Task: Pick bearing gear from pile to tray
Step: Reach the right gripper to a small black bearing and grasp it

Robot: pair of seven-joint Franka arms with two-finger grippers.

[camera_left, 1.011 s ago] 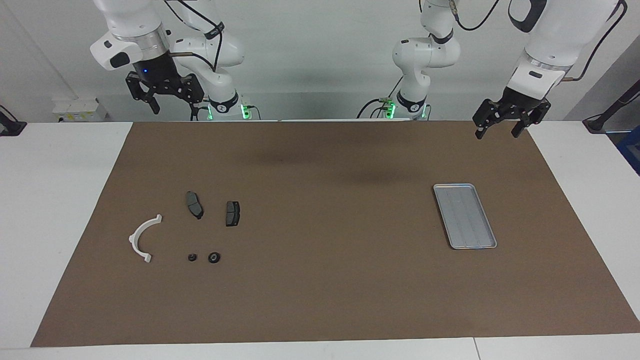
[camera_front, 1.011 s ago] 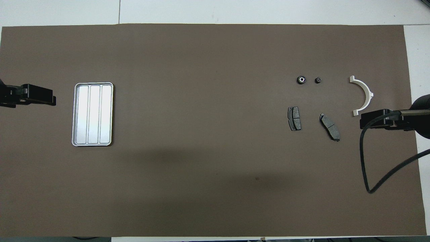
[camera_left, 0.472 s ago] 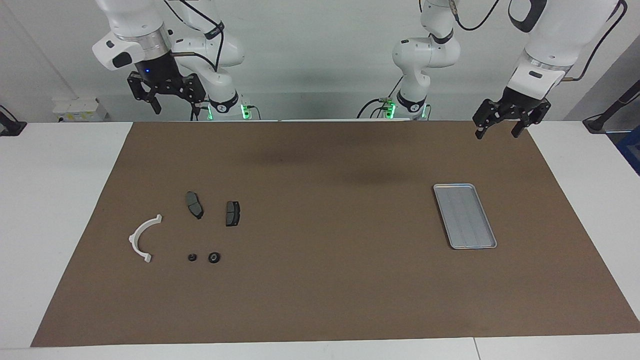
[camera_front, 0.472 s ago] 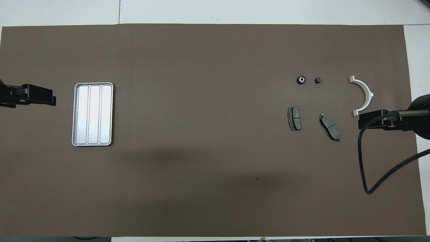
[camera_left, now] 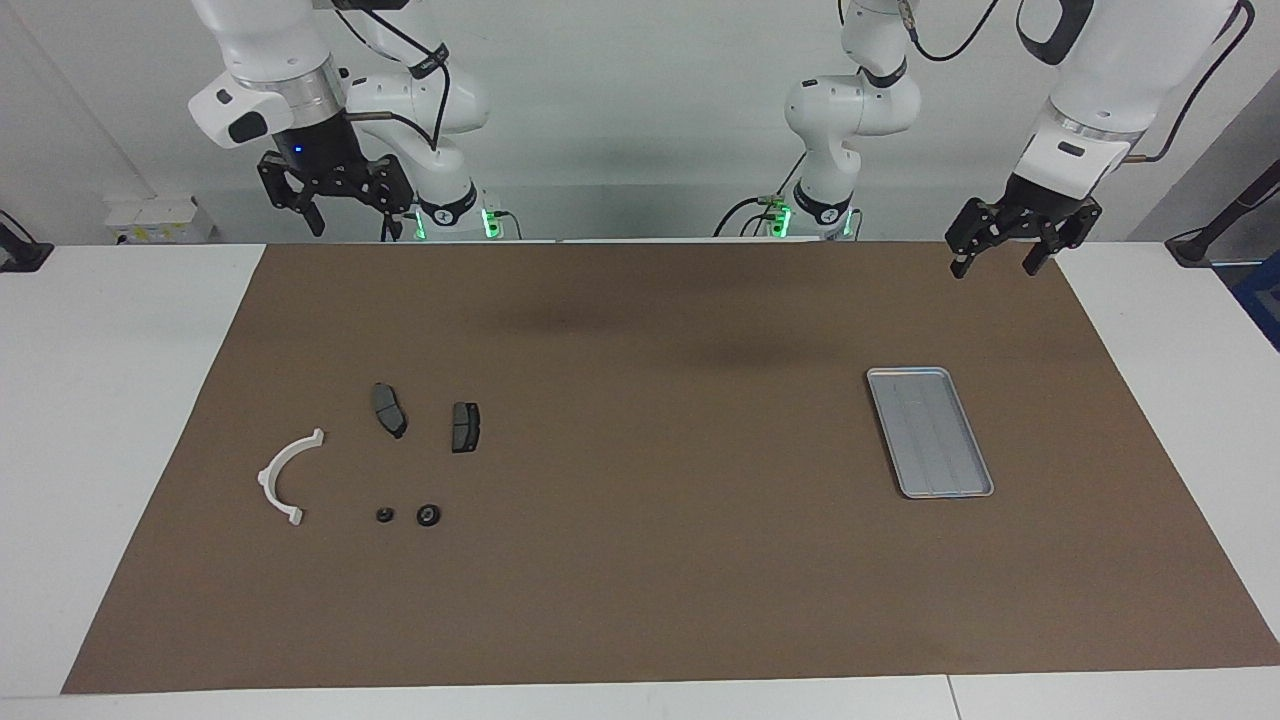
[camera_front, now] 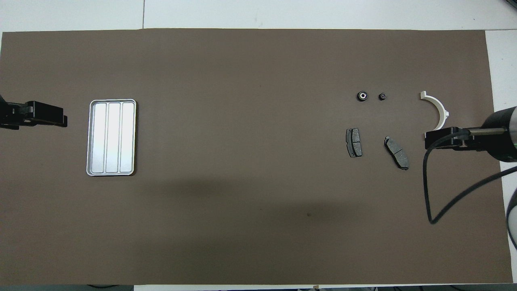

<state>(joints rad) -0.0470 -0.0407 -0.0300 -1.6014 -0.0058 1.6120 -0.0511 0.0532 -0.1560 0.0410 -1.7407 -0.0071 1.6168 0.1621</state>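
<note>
The bearing gear (camera_left: 428,515) lies in the pile (camera_left: 380,460) toward the right arm's end; the tray (camera_left: 930,432) waits empty. Both grippers — right gripper (camera_left: 347,215), left gripper (camera_left: 1000,258) — hang high, jaws released, before any pick.

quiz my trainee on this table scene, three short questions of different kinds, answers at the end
1. True or false: the tray already holds a part.
2. Which lies nearer to the robots: the two brake pads or the two small black round pieces?
3. Multiple choice: the right gripper is A) shut on the white half-ring bracket, B) raised and open, holding nothing, C) resting in the tray.

Key: 1 false. 2 the brake pads. 3 B. The left gripper also hangs open, by the tray's end of the table.
</note>
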